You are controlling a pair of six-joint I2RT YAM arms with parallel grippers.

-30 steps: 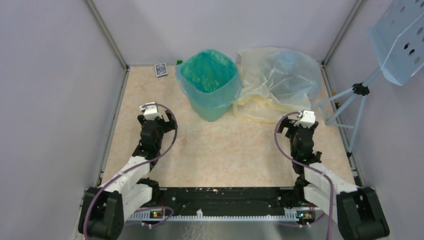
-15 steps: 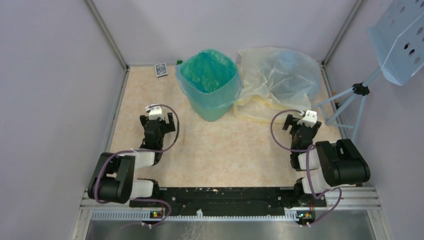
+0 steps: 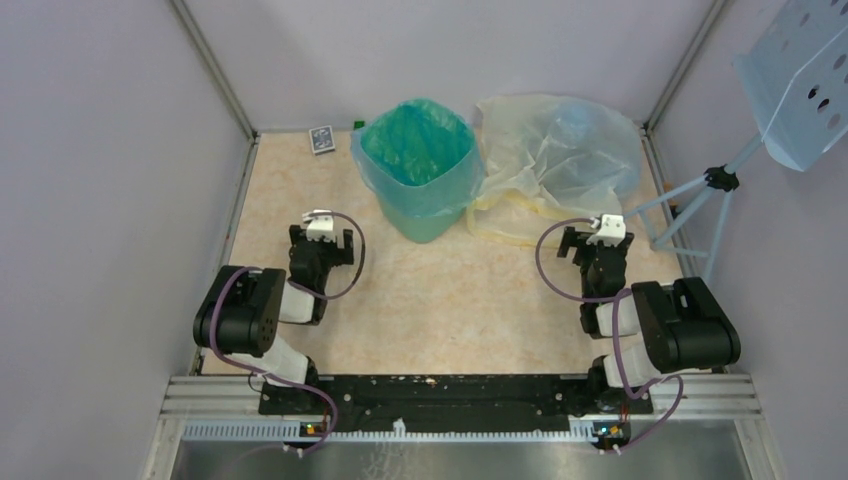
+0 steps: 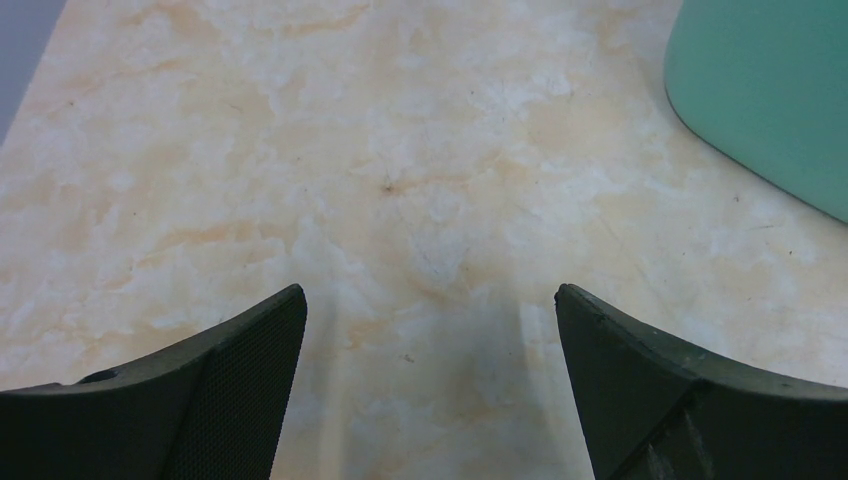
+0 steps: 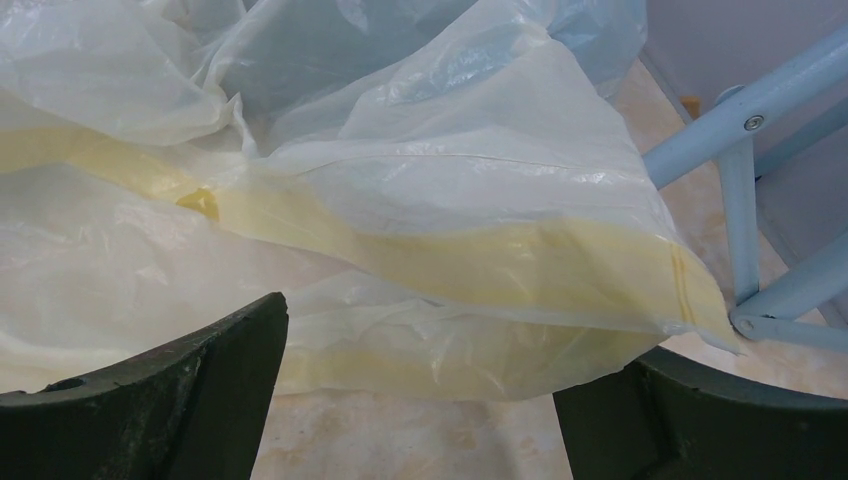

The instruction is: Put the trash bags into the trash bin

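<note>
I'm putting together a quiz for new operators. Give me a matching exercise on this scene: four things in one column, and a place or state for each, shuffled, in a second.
Things
1. bin
2. pile of bags
3. card box
4. right tool

Places or states
A. near the table's far left corner
B. open, pointed at crinkly plastic
C. fitted with a light blue liner
D. heaped loose, just right of the bin

Pairs: 1-C, 2-D, 3-A, 4-B

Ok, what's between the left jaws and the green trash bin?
Only bare marbled tabletop lies between the open left jaws and the green bin; the left wrist view shows it.
</note>
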